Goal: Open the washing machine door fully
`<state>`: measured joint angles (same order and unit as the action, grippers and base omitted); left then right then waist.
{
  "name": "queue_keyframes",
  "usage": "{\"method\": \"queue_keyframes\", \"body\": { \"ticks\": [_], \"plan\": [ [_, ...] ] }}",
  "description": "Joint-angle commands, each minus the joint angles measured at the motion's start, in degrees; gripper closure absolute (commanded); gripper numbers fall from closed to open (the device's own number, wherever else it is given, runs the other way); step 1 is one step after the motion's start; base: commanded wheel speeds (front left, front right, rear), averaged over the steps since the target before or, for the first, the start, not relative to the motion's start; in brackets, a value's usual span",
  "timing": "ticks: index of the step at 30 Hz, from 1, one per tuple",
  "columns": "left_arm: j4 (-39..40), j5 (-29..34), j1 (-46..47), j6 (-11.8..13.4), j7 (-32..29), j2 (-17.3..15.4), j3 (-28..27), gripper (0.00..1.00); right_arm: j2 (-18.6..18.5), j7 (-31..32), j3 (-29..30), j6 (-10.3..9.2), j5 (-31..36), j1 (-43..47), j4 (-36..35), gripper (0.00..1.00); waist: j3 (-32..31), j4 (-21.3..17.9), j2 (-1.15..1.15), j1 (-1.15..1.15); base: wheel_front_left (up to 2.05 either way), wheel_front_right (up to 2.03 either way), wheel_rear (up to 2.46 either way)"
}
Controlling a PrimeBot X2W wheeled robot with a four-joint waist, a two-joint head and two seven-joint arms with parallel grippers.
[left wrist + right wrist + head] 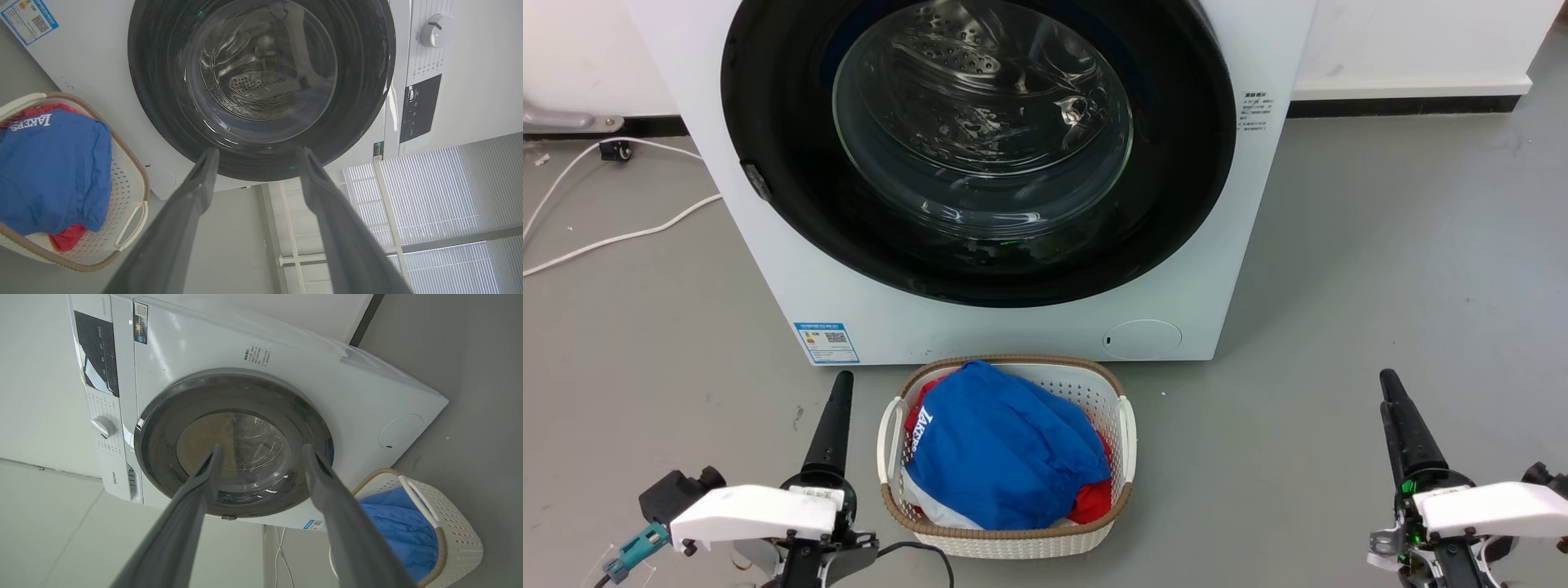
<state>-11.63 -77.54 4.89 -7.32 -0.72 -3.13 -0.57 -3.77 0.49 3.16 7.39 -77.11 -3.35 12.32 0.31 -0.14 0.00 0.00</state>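
With the washing machine door shut, just behind the basket, and left gripper and right gripper spread empty, reach for the apparent catch on its left rim, then swing wide.

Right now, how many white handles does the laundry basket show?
2: the left handle on the basket's left side, the right handle on its right side; the clothes may hide more.

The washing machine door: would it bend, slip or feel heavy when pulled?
Likely rigid: the washing machine door is one wide rim around bulging glass. Its glossy, reflective rim may be slippery. The big glass bowl suggests some weight.
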Motion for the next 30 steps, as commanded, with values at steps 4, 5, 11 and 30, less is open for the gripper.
{"method": "queue_keyframes", "body": {
  "ticks": [4, 5, 11, 30],
  "plan": [
    [2.04, 7.73, 1.33, -0.1, 1.43, -0.05, 0.78, 0.0, -0.14, -1.37, -0.51, 0.05, 7.96, -0.18, -2.13, 0.0, -0.02, 0.01, 0.0, 0.0, 0.0, 0.0, 0.0],
    [2.18, 9.02, 1.33, -0.1, 1.66, -0.04, 0.92, 0.0, -0.1, -1.6, -0.6, 0.05, 9.34, -0.07, -2.27, 0.0, -0.02, 0.02, 0.0, 0.0, 0.0, 0.0, 0.0],
    [2.14, 17.72, 1.6, -0.11, 2.97, -0.85, 2.48, 0.0, 0.0, -2.63, -0.74, 0.06, 18.24, 0.3, -3.04, 0.0, 0.09, 0.02, 0.0, 0.0, 0.0, 0.0, 0.0],
    [2.68, 35.83, 1.65, 0.25, 6.42, -2.84, 5.41, 0.0, 0.54, -4.29, -1.36, 0.08, 39.14, 1.18, -5.14, 0.0, 0.2, 0.04, 0.0, 0.0, 0.0, 0.0, 0.0]
  ]
}}
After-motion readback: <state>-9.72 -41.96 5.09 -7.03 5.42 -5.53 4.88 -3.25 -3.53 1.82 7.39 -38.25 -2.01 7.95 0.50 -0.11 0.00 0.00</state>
